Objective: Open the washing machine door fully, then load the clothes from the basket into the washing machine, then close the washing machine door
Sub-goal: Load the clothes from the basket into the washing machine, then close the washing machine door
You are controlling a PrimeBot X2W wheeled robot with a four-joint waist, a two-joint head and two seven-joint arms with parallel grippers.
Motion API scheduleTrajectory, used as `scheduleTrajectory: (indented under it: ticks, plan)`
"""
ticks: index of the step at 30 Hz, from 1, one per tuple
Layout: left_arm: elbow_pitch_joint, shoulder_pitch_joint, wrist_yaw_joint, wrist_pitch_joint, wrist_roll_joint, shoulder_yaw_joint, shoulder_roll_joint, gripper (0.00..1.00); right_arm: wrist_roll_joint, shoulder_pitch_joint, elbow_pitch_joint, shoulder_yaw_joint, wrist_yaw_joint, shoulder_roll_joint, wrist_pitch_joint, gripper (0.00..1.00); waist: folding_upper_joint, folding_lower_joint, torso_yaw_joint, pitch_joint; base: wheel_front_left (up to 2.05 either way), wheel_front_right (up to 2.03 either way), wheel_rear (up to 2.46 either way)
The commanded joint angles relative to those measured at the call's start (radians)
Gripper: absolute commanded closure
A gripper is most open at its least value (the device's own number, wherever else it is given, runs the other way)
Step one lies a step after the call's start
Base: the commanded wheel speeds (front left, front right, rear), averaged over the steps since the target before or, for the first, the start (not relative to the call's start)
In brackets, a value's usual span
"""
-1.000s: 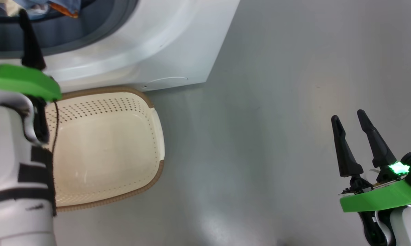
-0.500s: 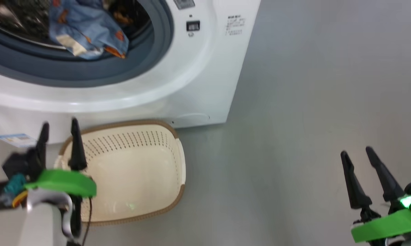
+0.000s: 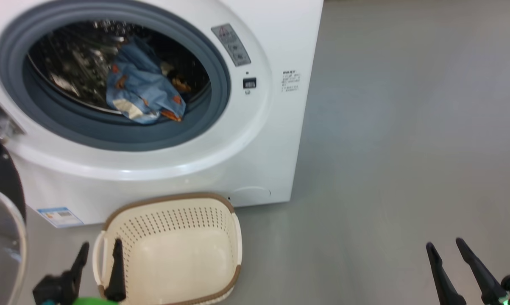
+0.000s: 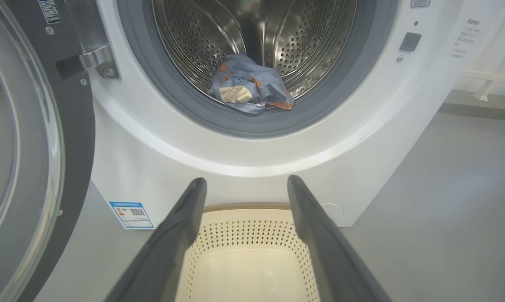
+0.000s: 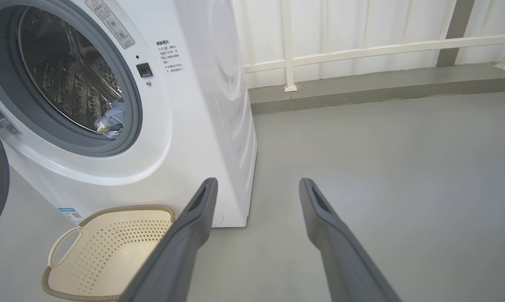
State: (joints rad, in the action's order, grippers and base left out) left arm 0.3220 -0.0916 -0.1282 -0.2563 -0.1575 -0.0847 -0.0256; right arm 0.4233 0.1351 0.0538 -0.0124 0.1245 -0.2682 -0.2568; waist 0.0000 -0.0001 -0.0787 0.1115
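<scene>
1. The washing machine door [image 3: 2, 237] stands swung open, just left of my left gripper [image 3: 101, 250].
2. That gripper's fingers are spread, holding nothing, at the basket [image 3: 170, 202]'s left rim.
3. The clothes [image 3: 142, 95] lie ahead of it, inside the washing machine [image 3: 276, 140].
4. My right gripper [image 3: 444, 244] is spread too, well right of the basket.

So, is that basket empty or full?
Empty. The basket shows a bare cream floor, and the blue clothes lie inside the washing machine drum.
</scene>
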Motion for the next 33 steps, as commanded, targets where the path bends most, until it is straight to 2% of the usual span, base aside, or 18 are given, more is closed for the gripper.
scheduleTrajectory:
  ticks: [1,13,27,33]
  plan:
    - [-0.036,0.019,-0.002,-0.006,-0.009,-0.031,-0.025,0.00,-0.006,0.016,-0.017,-0.009,0.006,-0.029,-0.005,0.00,0.0000,0.0001,0.011,-0.071,0.00,0.00,0.00]
    - [-0.129,0.153,-0.002,-0.006,-0.003,-0.044,-0.025,0.00,-0.011,0.070,-0.028,0.009,0.006,-0.033,-0.005,0.00,0.0000,0.0001,0.032,-0.108,0.00,0.00,0.00]
    - [-0.167,0.173,0.013,-0.006,-0.025,-0.055,-0.025,0.00,-0.010,0.071,-0.034,0.006,0.006,-0.037,-0.005,0.00,0.0000,0.0001,0.042,-0.104,-0.02,0.02,0.00]
    - [-0.168,0.171,0.020,-0.006,-0.026,-0.055,-0.025,0.00,-0.010,0.068,-0.034,0.006,0.006,-0.037,-0.005,0.00,0.0000,0.0001,0.049,-0.102,-0.70,0.70,0.00]
